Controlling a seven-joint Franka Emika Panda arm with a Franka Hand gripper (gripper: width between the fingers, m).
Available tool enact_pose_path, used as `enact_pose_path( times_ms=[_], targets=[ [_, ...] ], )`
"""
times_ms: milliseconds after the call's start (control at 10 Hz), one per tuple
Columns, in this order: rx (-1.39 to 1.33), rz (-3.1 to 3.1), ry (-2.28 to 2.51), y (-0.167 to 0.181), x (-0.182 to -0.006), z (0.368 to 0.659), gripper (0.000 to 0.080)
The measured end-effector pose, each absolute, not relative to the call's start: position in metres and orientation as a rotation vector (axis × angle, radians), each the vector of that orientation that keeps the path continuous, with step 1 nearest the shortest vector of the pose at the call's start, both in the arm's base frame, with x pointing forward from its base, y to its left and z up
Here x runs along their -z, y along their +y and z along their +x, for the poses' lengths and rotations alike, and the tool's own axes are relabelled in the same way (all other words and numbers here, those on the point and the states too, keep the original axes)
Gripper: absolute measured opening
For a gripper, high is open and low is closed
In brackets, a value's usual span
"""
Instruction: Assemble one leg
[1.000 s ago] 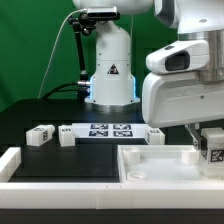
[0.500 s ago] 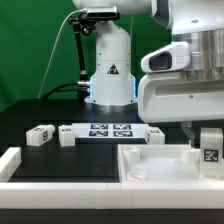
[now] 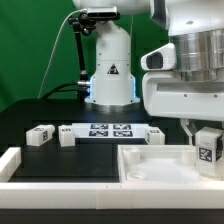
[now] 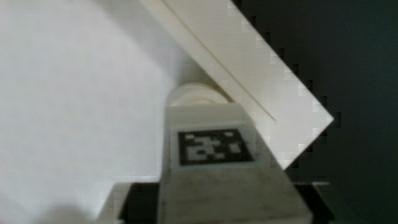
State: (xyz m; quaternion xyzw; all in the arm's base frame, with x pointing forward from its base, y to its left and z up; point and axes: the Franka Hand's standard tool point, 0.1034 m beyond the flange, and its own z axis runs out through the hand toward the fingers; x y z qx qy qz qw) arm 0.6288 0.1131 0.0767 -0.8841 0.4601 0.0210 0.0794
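My gripper (image 3: pixel 206 138) is shut on a leg (image 3: pixel 208 149), a small white block with a black-and-white tag. It holds the leg upright over the right corner of the wide white tray-like part (image 3: pixel 150 172), at the exterior view's right. In the wrist view the leg (image 4: pixel 217 135) fills the middle between the dark fingers (image 4: pixel 143 203), its tip at the tray-like part's raised edge (image 4: pixel 249 70). Whether the tip touches the part I cannot tell. Three more legs lie on the black table: two at the left (image 3: pixel 40 135) (image 3: pixel 67 136) and one behind the tray-like part (image 3: pixel 155 135).
The marker board (image 3: pixel 108 130) lies flat behind the tray-like part. A white rail (image 3: pixel 40 176) runs along the table's front and left edge. The robot's base (image 3: pixel 110 70) stands at the back with a green backdrop.
The arm's body has moved slightly and the held leg has shifted a little toward the exterior view's left. It stays over the tray-like part's right corner.
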Motion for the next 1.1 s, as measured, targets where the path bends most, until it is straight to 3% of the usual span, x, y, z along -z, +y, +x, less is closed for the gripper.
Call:
enact_pose_path(
  times_ms=[200, 500, 800, 1100],
  targets=[
    [-0.093, -2.43, 1.732, 0.1168, -0.0761, 0.6257, 0.0292],
    [-0.125, -2.291, 1.898, 0.1187, -0.0759, 0.6253, 0.0292],
    [-0.117, -2.351, 1.821, 0.119, -0.0756, 0.6252, 0.0611],
    [-0.135, -2.617, 1.466, 0.1207, -0.0763, 0.6248, 0.0648]
  ],
)
